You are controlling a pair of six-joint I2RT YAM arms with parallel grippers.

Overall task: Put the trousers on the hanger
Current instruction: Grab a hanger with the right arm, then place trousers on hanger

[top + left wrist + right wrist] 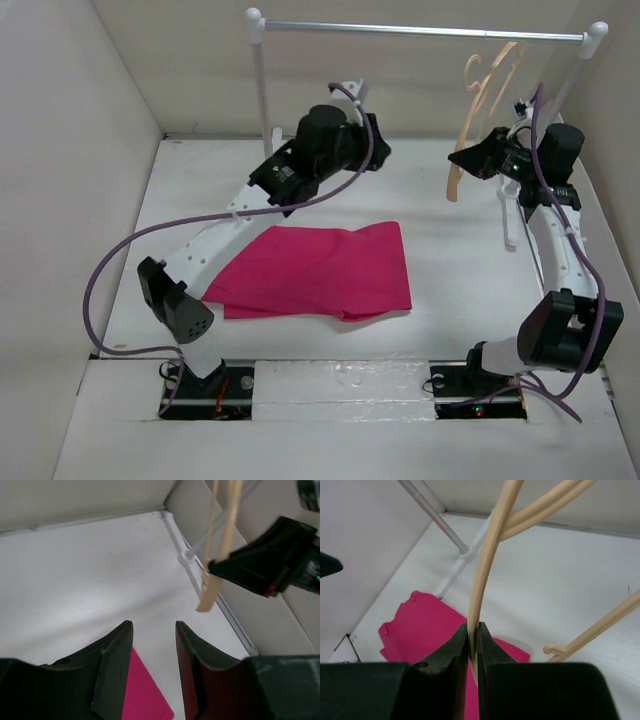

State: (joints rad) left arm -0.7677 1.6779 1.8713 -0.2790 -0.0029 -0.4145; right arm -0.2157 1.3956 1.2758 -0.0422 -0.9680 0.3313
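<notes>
With my right gripper (pixel 474 630) clamped on the stiff, light hanger (pixel 496 522) and left gripper (pixel 153 626) open, I'd pinch the limp trousers (pixel 320 268) at an edge.

Clothes rail (pixel 420 30) is set at the back of the table (pixel 450 300): silver crossbar carried on two white posts with rounded white end caps. A white foot joint (pixel 466 550) of the rail is seen resting on the table. Table surface is white and matte. It is enclosed by plain beige walls (pixel 60 150) at left, back and right. A rough white strip (pixel 340 380) runs along the near edge.
</notes>
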